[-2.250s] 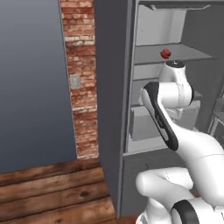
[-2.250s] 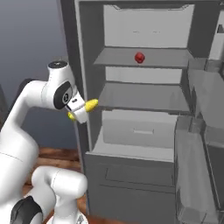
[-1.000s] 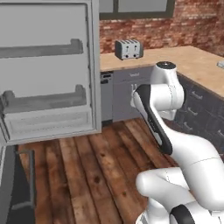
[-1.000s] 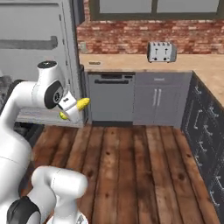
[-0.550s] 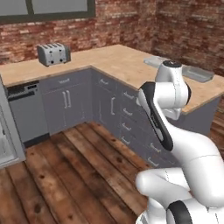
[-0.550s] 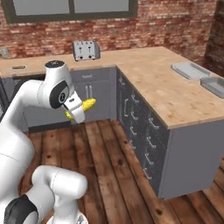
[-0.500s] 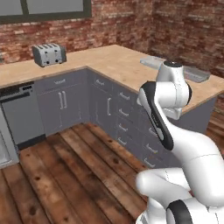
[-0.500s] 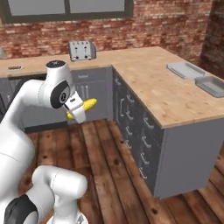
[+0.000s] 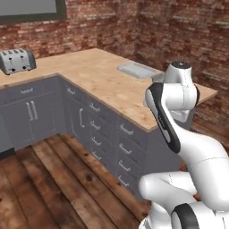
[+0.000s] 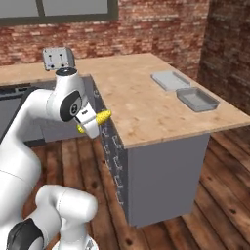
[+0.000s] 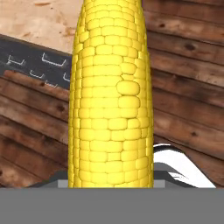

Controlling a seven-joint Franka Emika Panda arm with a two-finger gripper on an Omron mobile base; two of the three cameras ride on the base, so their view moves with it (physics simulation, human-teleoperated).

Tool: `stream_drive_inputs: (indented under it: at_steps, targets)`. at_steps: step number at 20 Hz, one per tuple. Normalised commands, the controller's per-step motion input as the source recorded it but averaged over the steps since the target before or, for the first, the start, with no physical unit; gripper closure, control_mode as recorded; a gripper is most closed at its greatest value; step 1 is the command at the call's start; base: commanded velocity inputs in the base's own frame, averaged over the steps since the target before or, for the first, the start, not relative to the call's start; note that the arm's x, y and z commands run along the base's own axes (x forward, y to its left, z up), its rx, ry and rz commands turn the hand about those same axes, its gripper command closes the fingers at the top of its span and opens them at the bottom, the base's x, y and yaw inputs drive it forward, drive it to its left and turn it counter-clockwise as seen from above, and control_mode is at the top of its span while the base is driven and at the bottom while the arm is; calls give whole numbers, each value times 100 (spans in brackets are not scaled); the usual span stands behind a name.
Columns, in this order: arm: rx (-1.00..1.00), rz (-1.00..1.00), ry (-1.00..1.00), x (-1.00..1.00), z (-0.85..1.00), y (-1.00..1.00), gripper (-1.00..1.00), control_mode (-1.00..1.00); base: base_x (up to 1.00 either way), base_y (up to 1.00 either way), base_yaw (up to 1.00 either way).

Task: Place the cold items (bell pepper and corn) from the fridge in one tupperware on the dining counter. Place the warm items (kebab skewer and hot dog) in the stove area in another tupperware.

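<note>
My gripper [image 10: 93,123] is shut on the yellow corn [image 10: 103,116], which sticks out level toward the dining counter [image 10: 141,102], just off its near corner. In the hand view the corn [image 11: 111,96] stands upright, with the beige counter [image 11: 39,17] at the upper left. On the far right part of the counter lie the pale flat tupperware [image 10: 168,80] and, nearer its end, the darker, deeper tupperware [image 10: 197,98]. Both trays look empty. From the left base view the pale tupperware [image 9: 136,70] sits just left of my arm.
A steel toaster [image 10: 57,58] stands at the back of the counter run, also seen as the toaster [image 9: 15,60]. Grey drawer fronts [image 10: 113,146] face the wooden floor [image 10: 102,215]. Brick walls close the room behind and to the right of the counter.
The whole picture has swung from the open fridge past the toaster to the counter's end, so the base has moved. The corn has stayed in the gripper throughout.
</note>
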Motion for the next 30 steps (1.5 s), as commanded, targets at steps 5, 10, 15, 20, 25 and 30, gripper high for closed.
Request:
stream_drive_inputs:
  at_steps: [5, 10, 15, 20, 25, 30]
  targets:
    - [0, 0, 0, 0, 0, 0, 100, 100, 24, -100, 0]
    - [0, 0, 0, 0, 0, 0, 100, 100, 23, -100, 0]
    - [0, 0, 0, 0, 0, 0, 100, 100, 22, -100, 0]
    - [0, 0, 0, 0, 0, 0, 100, 100, 24, -100, 0]
    - [0, 0, 0, 0, 0, 0, 100, 100, 32, -100, 3]
    - [0, 0, 0, 0, 0, 0, 100, 100, 41, -100, 19]
